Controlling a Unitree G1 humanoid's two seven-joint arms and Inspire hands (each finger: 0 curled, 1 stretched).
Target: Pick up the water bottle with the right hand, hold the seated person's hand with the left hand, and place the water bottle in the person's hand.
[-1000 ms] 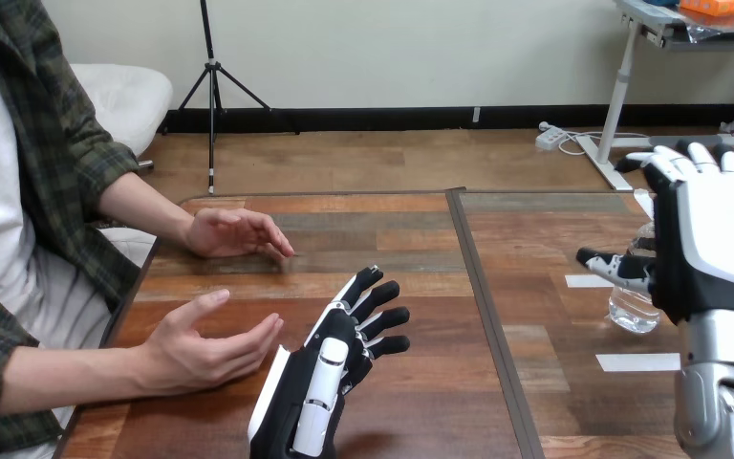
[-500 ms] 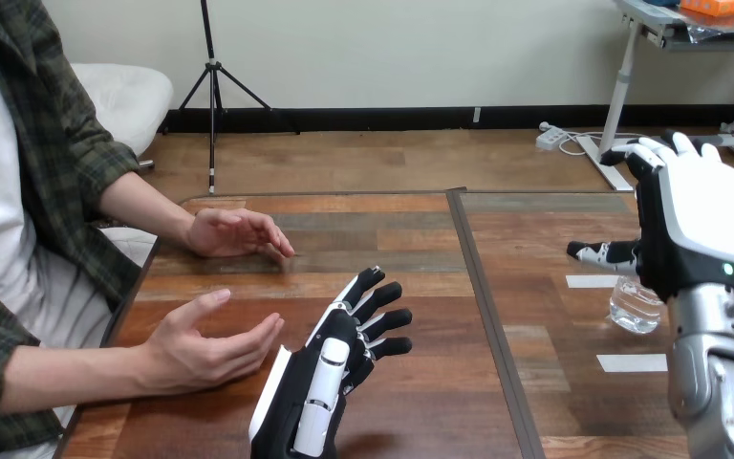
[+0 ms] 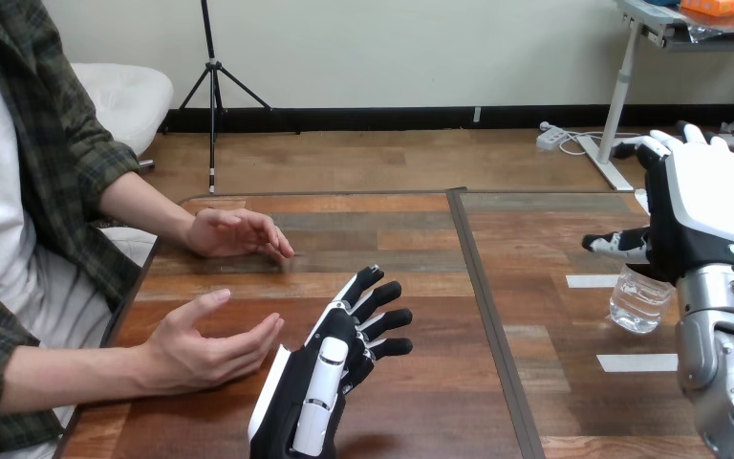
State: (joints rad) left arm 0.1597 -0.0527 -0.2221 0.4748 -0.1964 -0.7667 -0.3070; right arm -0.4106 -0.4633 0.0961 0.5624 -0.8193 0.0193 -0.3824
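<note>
Near the table's right edge: right hand, fingers spread, over water bottle; left hand, fingers straight, beside person's hand.

You are in what looks like a robotics test lab, not a home or a kitchen. The wooden table is made of 2 panels with a dark seam between them, and several strips of white tape lie flat near its right edge. The robot's left hand and right hand are above this table, and a person sits at its left edge.
</note>
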